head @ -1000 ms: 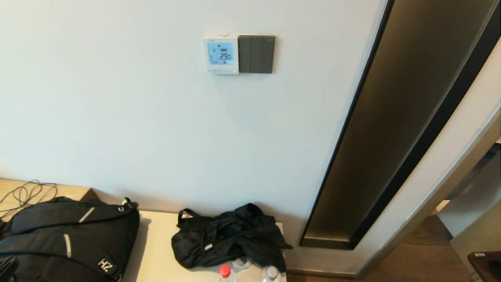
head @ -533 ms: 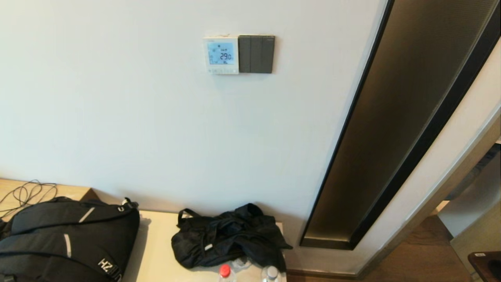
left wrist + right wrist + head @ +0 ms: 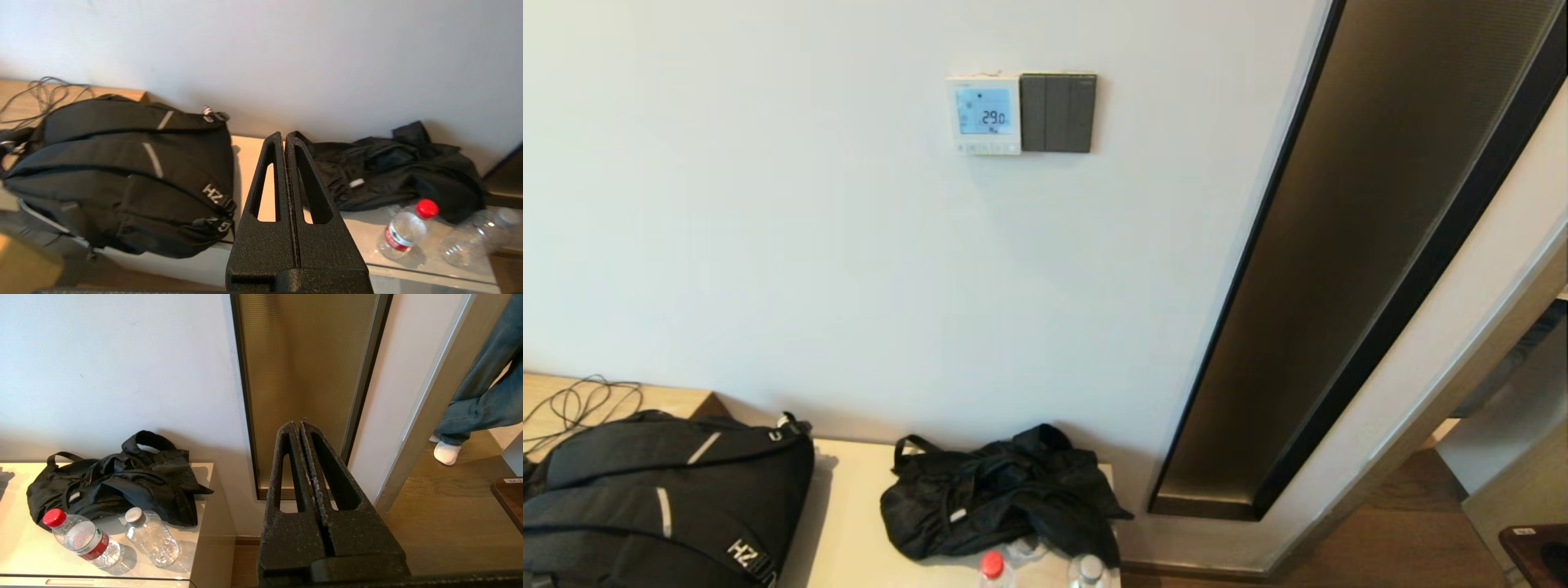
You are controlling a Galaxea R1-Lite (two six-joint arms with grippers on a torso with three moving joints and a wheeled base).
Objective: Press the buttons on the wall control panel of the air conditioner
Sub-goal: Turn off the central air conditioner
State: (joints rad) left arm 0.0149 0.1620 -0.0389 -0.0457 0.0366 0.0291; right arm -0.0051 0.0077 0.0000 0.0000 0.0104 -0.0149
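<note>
The white air conditioner control panel (image 3: pixel 983 115) hangs high on the wall, its blue screen lit and reading 29.0, with a row of small buttons (image 3: pixel 988 149) under the screen. Neither arm shows in the head view. My left gripper (image 3: pixel 284 139) is shut and empty, low over the cabinet between the backpack and the black bag. My right gripper (image 3: pixel 297 426) is shut and empty, low in front of the gold mesh wall strip. The panel shows in neither wrist view.
A dark grey three-key switch plate (image 3: pixel 1058 113) adjoins the panel's right side. A black backpack (image 3: pixel 662 498), black bag (image 3: pixel 1001 494) and two bottles (image 3: pixel 86 539) lie on the cabinet (image 3: pixel 849 523). A gold mesh strip (image 3: pixel 1347 245) runs right. A person's legs (image 3: pixel 482 396) stand in the doorway.
The dark arm part at the head view's lower left corner has dropped out of sight. Some small icons on the panel's screen have gone out; the reading stays 29.0.
</note>
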